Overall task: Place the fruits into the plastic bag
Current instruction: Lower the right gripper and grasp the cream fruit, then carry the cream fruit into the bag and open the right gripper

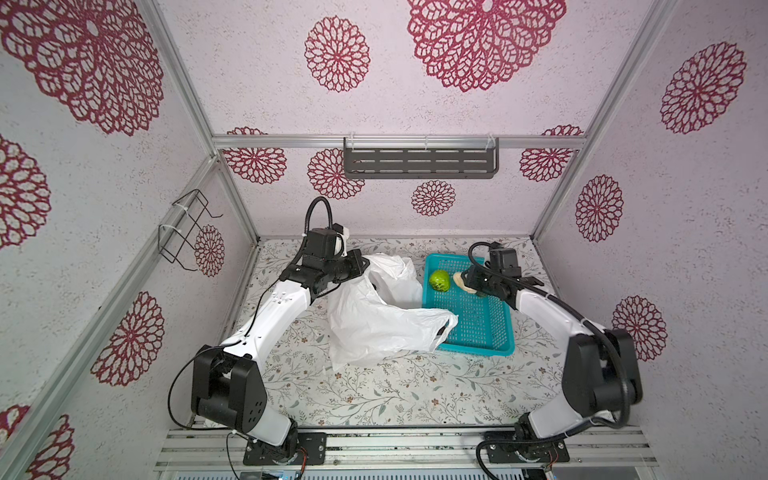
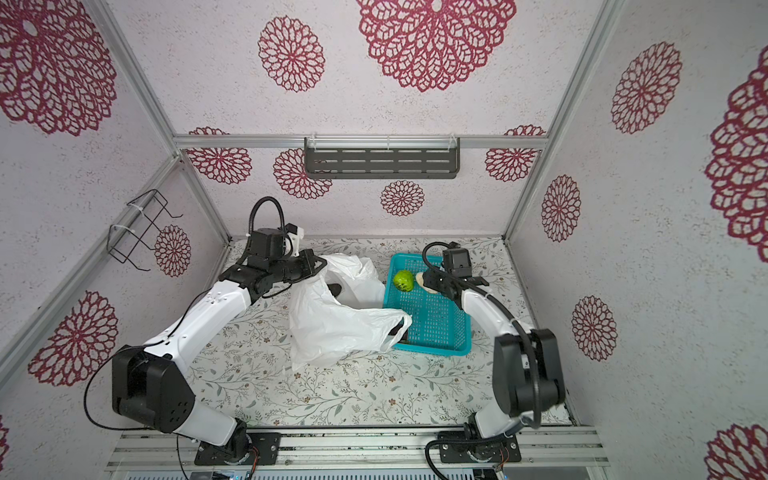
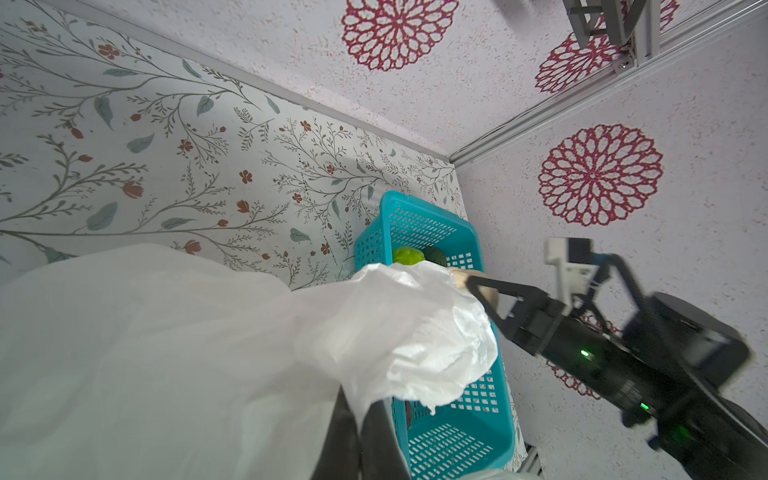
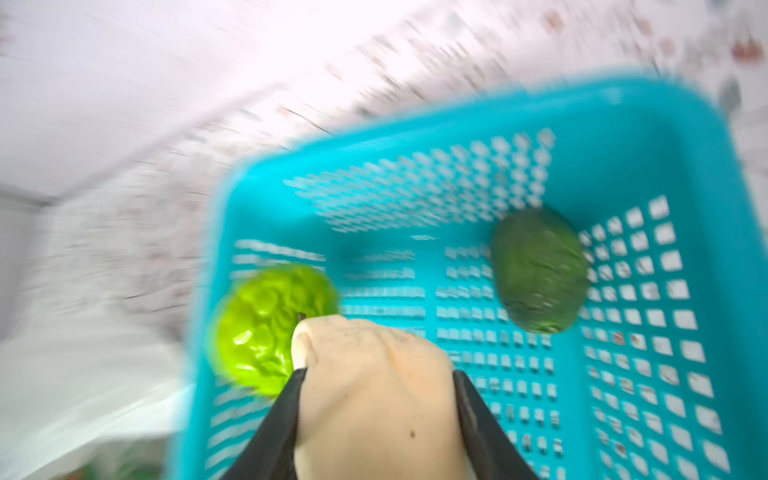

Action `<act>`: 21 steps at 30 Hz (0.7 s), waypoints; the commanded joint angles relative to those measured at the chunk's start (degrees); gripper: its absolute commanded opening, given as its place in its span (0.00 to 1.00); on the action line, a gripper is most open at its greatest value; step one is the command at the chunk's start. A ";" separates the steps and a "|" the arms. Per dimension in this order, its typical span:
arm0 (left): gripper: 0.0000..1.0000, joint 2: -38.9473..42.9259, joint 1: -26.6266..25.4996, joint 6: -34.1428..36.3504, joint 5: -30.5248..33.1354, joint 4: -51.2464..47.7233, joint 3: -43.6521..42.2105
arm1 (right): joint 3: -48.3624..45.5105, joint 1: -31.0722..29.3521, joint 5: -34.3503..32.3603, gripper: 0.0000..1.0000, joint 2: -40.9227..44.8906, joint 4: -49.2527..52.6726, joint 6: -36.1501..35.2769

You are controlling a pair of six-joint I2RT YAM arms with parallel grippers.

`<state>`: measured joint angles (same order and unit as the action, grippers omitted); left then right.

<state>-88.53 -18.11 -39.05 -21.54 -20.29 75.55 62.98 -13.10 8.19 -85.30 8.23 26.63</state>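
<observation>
I am pinching the cream lumpy fruit (image 4: 374,424) in my right pincer (image 4: 380,374). The two black fingers (image 4: 282,411) are pressing on its opposite flanks and standing partway apart, because the fruit is filling the gap between them. The right wrist view is blurring, yet the grip is showing plainly.

Just beside that pincer, on the side toward my left arm, the bumpy light green fruit (image 4: 266,328) is sitting in the teal basket (image 4: 457,124). I cannot tell whether it is touching the cream one. Farther ahead of the fingertips, apart from both, a dark green fruit (image 4: 540,270) is lying near a perforated basket wall.

Beyond the basket's rim, toward my other arm, the plastic bag (image 1: 374,328) is slumping on the floral tabletop (image 1: 374,395). One loop handle (image 1: 451,322) is draping over a basket corner well away from the right pincer.

My left pincer (image 1: 363,266) is fully closed on the bag's far edge, holding that thin plastic up off the table. Seen from the left wrist, the plastic is billowing out from the closed fingers. A dark shape (image 2: 334,288) is showing inside the bag's mouth, and I cannot tell what it is.
</observation>
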 commanded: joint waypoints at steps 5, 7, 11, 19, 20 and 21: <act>0.00 0.14 -0.04 -0.08 -0.26 2.09 -0.20 | -2.94 -10.77 20.04 0.43 5.90 -3.79 -5.60; 0.00 0.50 -0.17 0.02 -0.21 2.19 -0.40 | -2.51 -13.94 22.66 0.44 3.95 -5.02 -5.53; 0.00 1.54 -0.16 0.53 0.12 1.59 -0.49 | 2.49 -19.21 24.54 0.45 -2.78 -4.08 -7.18; 0.00 4.19 -0.17 1.32 1.50 0.25 -1.41 | 18.85 -29.03 27.08 0.61 -17.33 11.31 -18.21; 0.00 4.37 -0.17 1.33 1.71 0.25 -1.58 | 19.68 -29.55 26.93 0.69 -17.72 12.35 -19.08; 0.00 4.42 -0.17 1.32 1.71 0.30 -1.71 | 19.58 -29.61 26.84 0.73 -17.59 12.06 -19.11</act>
<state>-85.82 -18.11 -38.74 -20.43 -20.53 74.81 79.79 -41.56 32.99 -104.16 15.16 12.49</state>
